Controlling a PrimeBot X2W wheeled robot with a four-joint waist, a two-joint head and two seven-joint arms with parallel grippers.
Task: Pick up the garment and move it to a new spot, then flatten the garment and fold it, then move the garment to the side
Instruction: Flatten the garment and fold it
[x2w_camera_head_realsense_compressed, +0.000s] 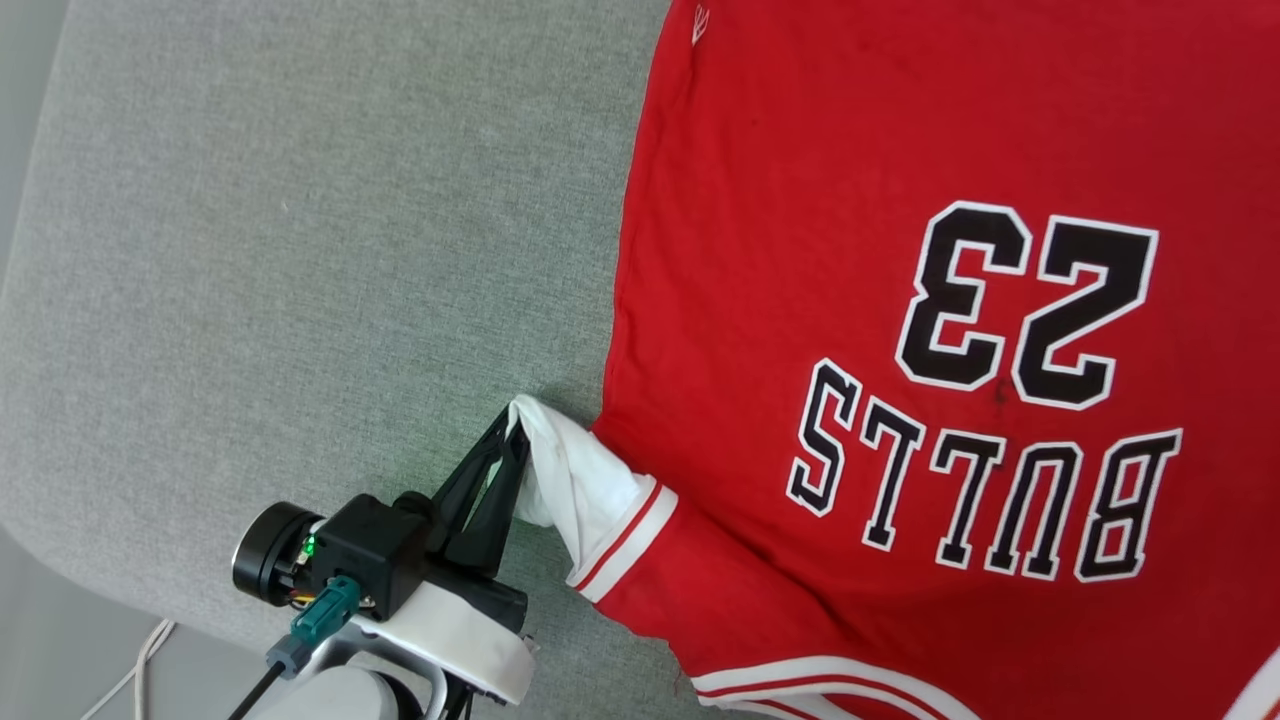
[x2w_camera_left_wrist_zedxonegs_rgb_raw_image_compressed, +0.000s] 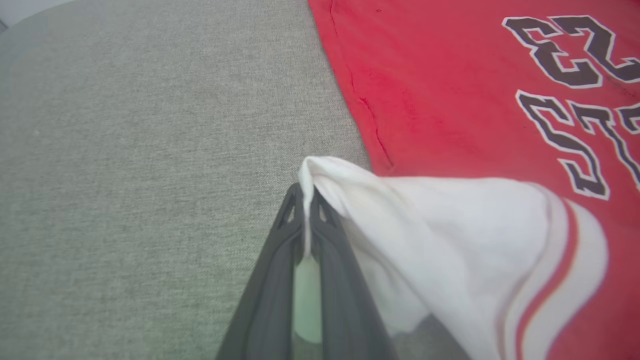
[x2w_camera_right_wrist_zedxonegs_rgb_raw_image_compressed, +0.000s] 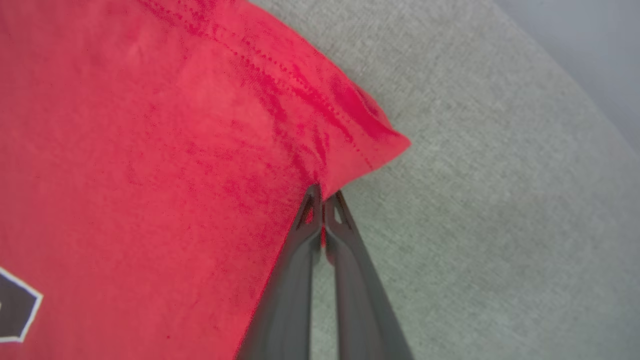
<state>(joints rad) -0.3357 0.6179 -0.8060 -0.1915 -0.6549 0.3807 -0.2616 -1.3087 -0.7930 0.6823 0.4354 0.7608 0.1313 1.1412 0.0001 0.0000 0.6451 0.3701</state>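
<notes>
1. Surface: flat grey woven-fabric worktop (x2w_camera_head_realsense_compressed: 300, 250) with a rounded near-left corner. Pale grey floor (x2w_camera_head_realsense_compressed: 30, 640) beyond its left edge, and a thin white cable (x2w_camera_head_realsense_compressed: 140, 665) on the floor near that corner.
2. Texture: the worktop cover is a fine, even weave with a matte finish; same in the left wrist view (x2w_camera_left_wrist_zedxonegs_rgb_raw_image_compressed: 125, 150) and the right wrist view (x2w_camera_right_wrist_zedxonegs_rgb_raw_image_compressed: 475, 175).
3. Task item: red jersey T-shirt in soft knit (x2w_camera_head_realsense_compressed: 800, 250), spread flat on the right part of the worktop, printed side up. Its left side edge runs near-to-far, roughly straight.
4. Print: black block "BULLS" lettering (x2w_camera_head_realsense_compressed: 990, 490) and number "23" (x2w_camera_head_realsense_compressed: 1020, 300), both outlined white and upside down from the head view. Small white logo (x2w_camera_head_realsense_compressed: 700, 22) at the far left of the shirt.
5. Short white sleeve (x2w_camera_head_realsense_compressed: 575, 480) sticks out at the near left, bunched to a point, with red-and-white striped trim (x2w_camera_head_realsense_compressed: 625, 535) where it meets the red body. More striped trim along the near edge.
6. Left fingers (x2w_camera_head_realsense_compressed: 515, 425): dark, long, closed tight on the sleeve tip. The left wrist view (x2w_camera_left_wrist_zedxonegs_rgb_raw_image_compressed: 305, 200) shows white cloth pinched between them and the sleeve (x2w_camera_left_wrist_zedxonegs_rgb_raw_image_compressed: 425, 225) pulled up in a fold.
7. Right fingers (x2w_camera_right_wrist_zedxonegs_rgb_raw_image_compressed: 322, 197): closed, pinching a stitched red corner of the shirt (x2w_camera_right_wrist_zedxonegs_rgb_raw_image_compressed: 150, 150), with red fabric visible between the tips. The corner is puckered there.
</notes>
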